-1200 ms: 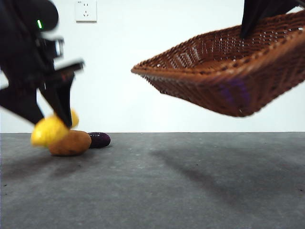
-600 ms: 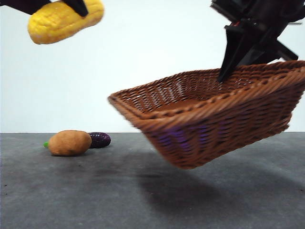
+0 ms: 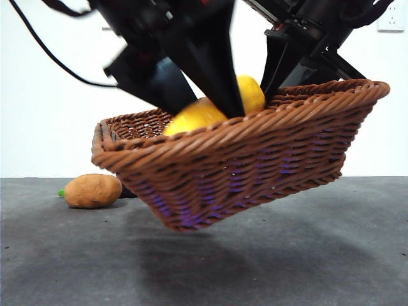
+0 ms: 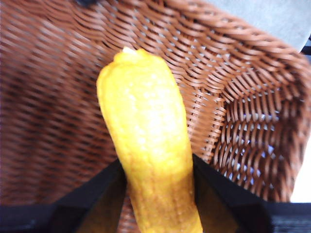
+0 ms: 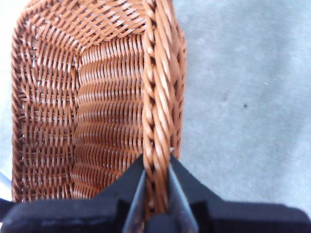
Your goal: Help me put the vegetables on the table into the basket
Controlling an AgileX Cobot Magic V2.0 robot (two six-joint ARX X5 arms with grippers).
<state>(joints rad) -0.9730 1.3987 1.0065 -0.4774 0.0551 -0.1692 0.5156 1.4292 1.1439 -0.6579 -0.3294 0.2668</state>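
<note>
No legible brand, label or writing anywhere; only a blank white wall socket (image 3: 390, 16), cut off at the top right corner.

Basket (image 3: 255, 156) held clear of the tabletop (image 3: 306, 255), tilted, left end lower, long axis running left to right. Right tool (image 5: 156, 194) clamped narrow on the braided rim (image 5: 158, 97) at the basket's raised right end.

Left tool (image 4: 158, 194) closed on the bumpy yellow vegetable (image 4: 146, 141), inside the basket above its woven floor; long axis pointing away from the tool, lower half hidden behind the near wall in the front view.

Potato-like oval (image 3: 93, 190) resting on the tabletop at far left, long axis left to right. Green stem tip (image 3: 61, 192) just visible beside it; the eggplant almost all hidden behind the oval and the basket.
</note>
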